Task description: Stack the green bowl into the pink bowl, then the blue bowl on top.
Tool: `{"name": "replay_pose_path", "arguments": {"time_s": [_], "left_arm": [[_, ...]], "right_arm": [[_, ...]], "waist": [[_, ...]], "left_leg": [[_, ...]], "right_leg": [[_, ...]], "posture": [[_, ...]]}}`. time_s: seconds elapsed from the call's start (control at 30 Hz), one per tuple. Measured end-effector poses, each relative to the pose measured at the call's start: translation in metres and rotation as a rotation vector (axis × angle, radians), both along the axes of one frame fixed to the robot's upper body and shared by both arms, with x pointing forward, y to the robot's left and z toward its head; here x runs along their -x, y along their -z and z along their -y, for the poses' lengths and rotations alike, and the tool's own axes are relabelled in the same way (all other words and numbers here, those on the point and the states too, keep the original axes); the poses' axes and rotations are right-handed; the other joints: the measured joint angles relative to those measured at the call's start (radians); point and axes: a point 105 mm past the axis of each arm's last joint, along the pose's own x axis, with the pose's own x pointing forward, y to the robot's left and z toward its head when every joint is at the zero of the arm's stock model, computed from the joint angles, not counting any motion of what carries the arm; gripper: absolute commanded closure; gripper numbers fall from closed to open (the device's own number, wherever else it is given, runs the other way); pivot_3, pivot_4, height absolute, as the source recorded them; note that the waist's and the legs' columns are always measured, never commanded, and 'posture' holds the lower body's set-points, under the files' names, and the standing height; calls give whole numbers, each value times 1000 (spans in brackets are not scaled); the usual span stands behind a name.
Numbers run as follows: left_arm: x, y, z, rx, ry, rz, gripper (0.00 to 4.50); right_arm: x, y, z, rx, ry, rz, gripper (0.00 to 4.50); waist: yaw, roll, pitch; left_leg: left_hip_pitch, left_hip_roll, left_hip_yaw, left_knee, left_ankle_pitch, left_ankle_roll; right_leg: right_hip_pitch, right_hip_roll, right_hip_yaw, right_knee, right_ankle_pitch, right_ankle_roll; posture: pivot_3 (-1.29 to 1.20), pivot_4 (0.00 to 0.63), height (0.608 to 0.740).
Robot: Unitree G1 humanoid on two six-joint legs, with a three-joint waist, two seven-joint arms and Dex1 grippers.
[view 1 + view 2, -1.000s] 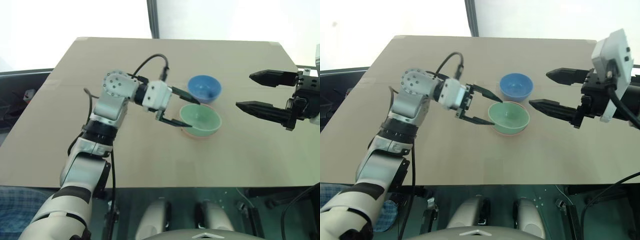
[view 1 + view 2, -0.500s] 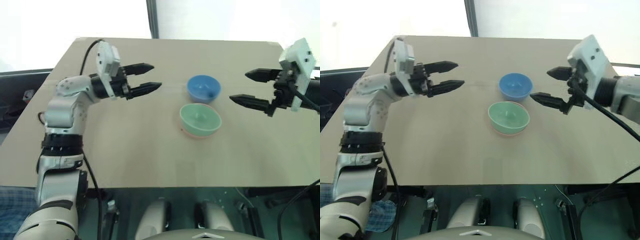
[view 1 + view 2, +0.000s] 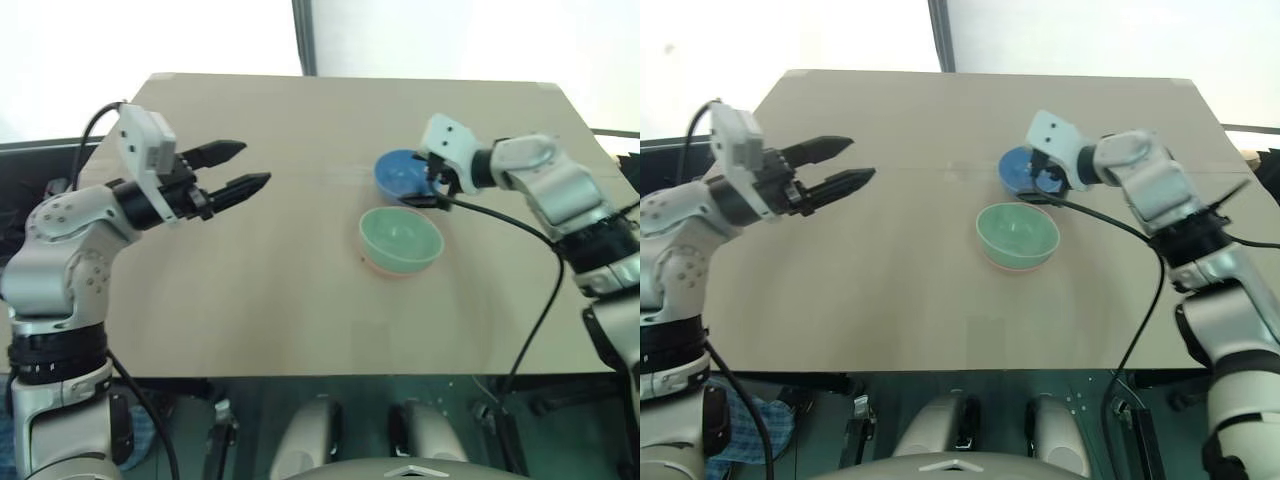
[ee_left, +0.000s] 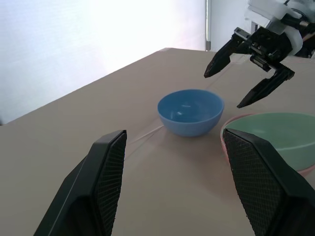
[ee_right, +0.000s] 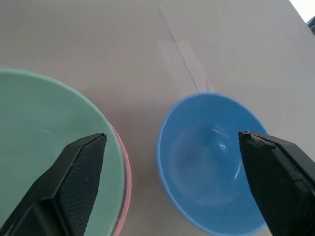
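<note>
The green bowl sits nested inside the pink bowl, of which just a thin rim shows, at the middle of the table. Just behind them the blue bowl stands upright by itself. My right gripper hovers open over the blue bowl's right side, one black finger toward the green bowl and the other past the blue bowl's far rim, holding nothing. My left gripper is open and empty, well off to the left above the table, pointing toward the bowls.
The tan table ends close in front and at the bright window behind. A black cable loops from my right arm over the table's right part. A dark post stands beyond the far edge.
My left gripper has drawn back leftward from the green bowl, staying open. My right gripper has swung in from the right and come down over the blue bowl. The bowls stayed put.
</note>
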Motion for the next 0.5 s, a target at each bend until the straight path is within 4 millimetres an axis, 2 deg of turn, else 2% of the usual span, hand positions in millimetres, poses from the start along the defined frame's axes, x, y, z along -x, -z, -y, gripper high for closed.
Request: {"name": "replay_pose_path", "arguments": {"time_s": [0.1,0.37,0.43,0.5], "left_arm": [[8,-8,-3,6,-24,17,1206],[18,-5,-12,18,-64,-21,1206],[19,-3,-14,28,-65,-37,1206],[20,0,-14,33,-63,-49,1206]], "right_arm": [[-13,13,-9,39,-7,6,0],[-35,34,-6,75,76,6,0],[-38,48,-5,92,107,-13,0],[-39,54,-4,104,114,-19,0]], "waist": [[-4,0,0],[-25,0,0],[-25,0,0],[-25,1,0]], "left_leg": [[1,0,-1,-1,1,-2],[3,0,-1,-3,3,-4],[5,0,0,-5,3,-6],[7,0,0,-7,4,-6]], "right_leg": [[0,0,0,1,0,0],[0,1,0,3,0,0],[1,1,1,3,0,0],[1,1,2,4,0,-1]], "posture": [[0,150,740],[0,150,740],[0,150,740],[0,150,740]]}}
